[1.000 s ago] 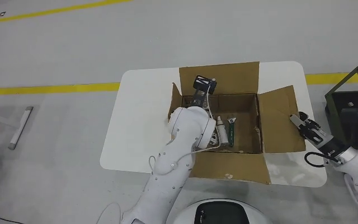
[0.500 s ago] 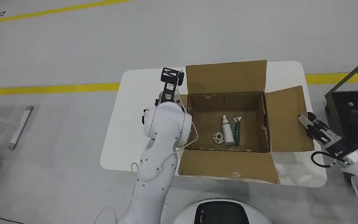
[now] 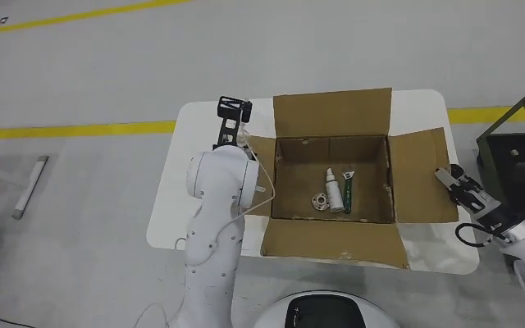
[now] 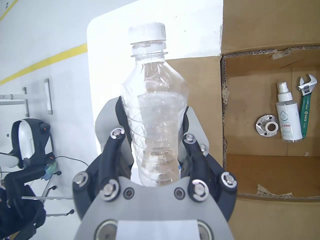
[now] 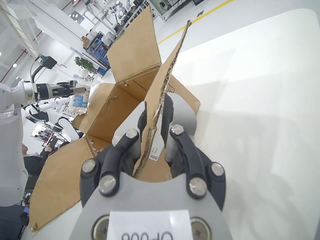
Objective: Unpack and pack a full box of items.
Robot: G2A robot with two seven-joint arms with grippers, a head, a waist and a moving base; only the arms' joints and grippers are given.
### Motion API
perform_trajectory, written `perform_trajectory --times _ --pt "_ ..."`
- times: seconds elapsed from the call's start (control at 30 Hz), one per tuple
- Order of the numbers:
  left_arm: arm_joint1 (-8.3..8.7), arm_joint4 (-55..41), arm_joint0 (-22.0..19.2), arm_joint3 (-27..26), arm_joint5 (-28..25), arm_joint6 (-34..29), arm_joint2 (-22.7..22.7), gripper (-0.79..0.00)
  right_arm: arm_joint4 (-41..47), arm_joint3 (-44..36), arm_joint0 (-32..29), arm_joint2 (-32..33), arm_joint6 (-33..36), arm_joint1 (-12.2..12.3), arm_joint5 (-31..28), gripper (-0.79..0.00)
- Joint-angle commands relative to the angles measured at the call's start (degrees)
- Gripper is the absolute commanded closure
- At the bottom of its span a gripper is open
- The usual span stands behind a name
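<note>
Now the left gripper (image 4: 153,122) is squeezed tight around a clear plastic bottle (image 4: 152,76). It holds the bottle above the white table (image 4: 195,13), just beside the cardboard box (image 3: 328,115), not inside it. The right gripper (image 5: 153,118) is opening around the box's side flap (image 5: 172,58). Three things lie on the box floor: a white spray bottle (image 4: 287,116), a green wrench (image 4: 305,103) and a round metal flange (image 4: 267,127). So the unpacking looks only partly done. Those three need to come out, and then everything must go back in.

The top camera looks straight down from high above the counter (image 3: 197,131) and the open box (image 3: 295,179). Each wrist camera looks out close along its own jaws: the left down into that box, the right along its flap (image 5: 165,76) toward the room.
</note>
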Motion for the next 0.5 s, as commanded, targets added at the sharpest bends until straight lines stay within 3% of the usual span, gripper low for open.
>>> perform_trajectory --times 0.0,0.33,0.47 --pt "0.19 0.1 -0.2 -1.3 -0.4 -1.0 -1.9 0.0 -0.1 -0.3 -0.1 0.0 -0.4 0.0 0.0 -0.785" --pt "1.17 7.3 0.8 -4.8 -2.7 -2.0 -7.1 0.0 -1.9 -2.3 -1.1 3.1 -1.8 0.1 -0.2 -0.785" --pt "1.83 12.4 2.5 -2.5 -9.2 -2.0 -8.4 0.0 -2.1 -3.2 -1.6 4.3 -2.2 0.1 -0.6 -0.785"
